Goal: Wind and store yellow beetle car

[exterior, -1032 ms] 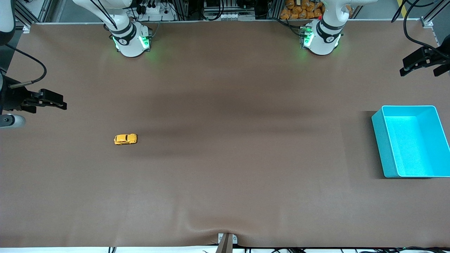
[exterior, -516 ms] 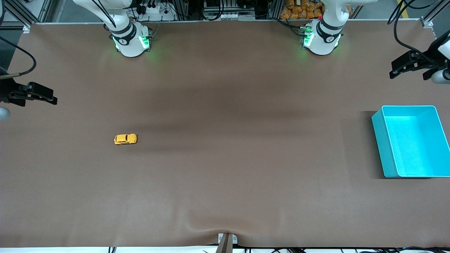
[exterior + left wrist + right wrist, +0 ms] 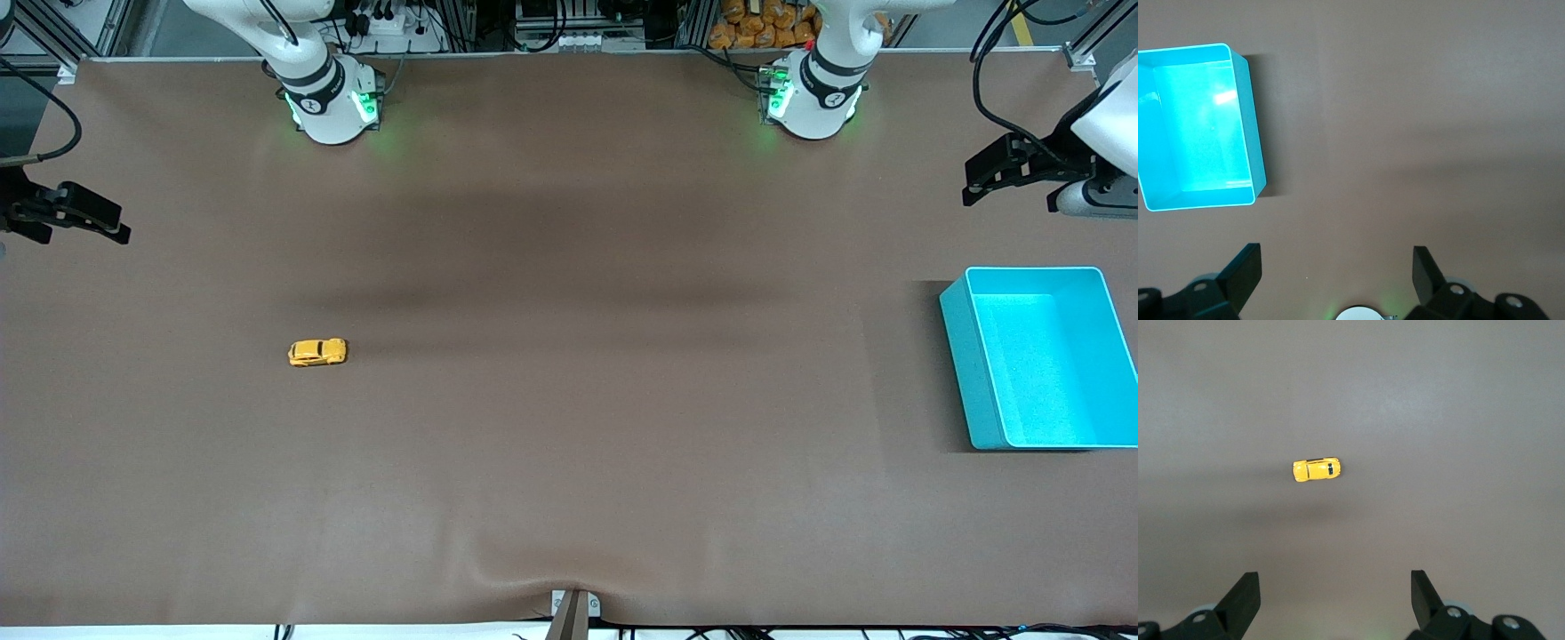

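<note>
You see the cyan bin (image 3: 1040, 356) cut off by the front view's edge at the left arm's end; the right gripper (image 3: 105, 222) sits partly out of frame; the yellow beetle car (image 3: 317, 353) shows no winding key.

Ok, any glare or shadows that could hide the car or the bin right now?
Front view: soft dark bands cross the table mat, one ending beside the yellow beetle car, which stays clear. Left wrist view: a bright glare patch inside the cyan bin. Right wrist view: the car is evenly lit.
</note>
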